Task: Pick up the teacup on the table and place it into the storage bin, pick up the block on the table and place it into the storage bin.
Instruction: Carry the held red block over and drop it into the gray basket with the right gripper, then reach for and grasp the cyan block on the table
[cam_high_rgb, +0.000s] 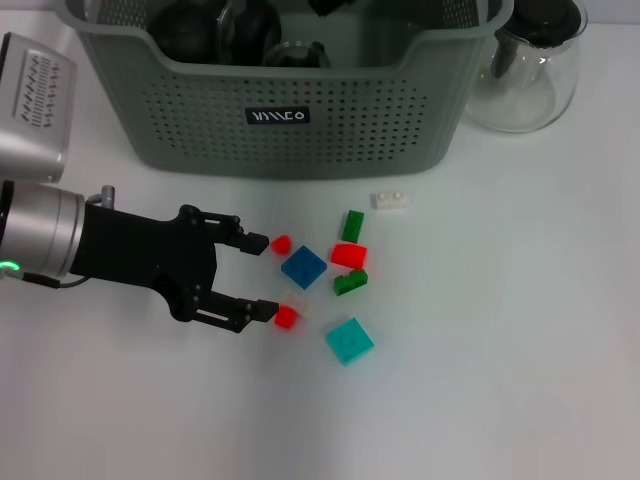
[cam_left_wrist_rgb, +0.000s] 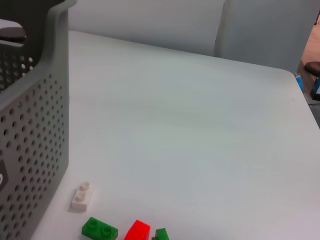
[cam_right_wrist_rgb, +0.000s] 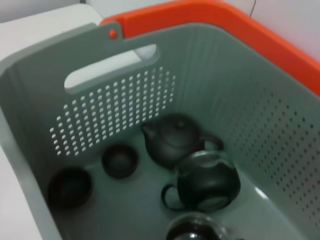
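Note:
Several small blocks lie on the white table in front of the storage bin (cam_high_rgb: 290, 110): two little red blocks (cam_high_rgb: 281, 243) (cam_high_rgb: 286, 317), a blue one (cam_high_rgb: 303, 266), a teal one (cam_high_rgb: 349, 340), plus red, green and white ones. My left gripper (cam_high_rgb: 263, 277) is open and low over the table. One fingertip is beside each little red block, and nothing sits between them. Two dark teacups (cam_right_wrist_rgb: 120, 160) (cam_right_wrist_rgb: 70, 187) sit inside the storage bin (cam_right_wrist_rgb: 115, 107). No teacup shows on the table. The right gripper is out of view; its wrist camera looks down into the bin.
A clear glass teapot (cam_high_rgb: 525, 65) with a black lid stands right of the bin. Two dark teapots (cam_right_wrist_rgb: 175, 137) (cam_right_wrist_rgb: 207, 180) rest in the bin beside the cups. The left wrist view shows the bin wall (cam_left_wrist_rgb: 30, 140), a white block (cam_left_wrist_rgb: 82, 195) and a green block (cam_left_wrist_rgb: 100, 229).

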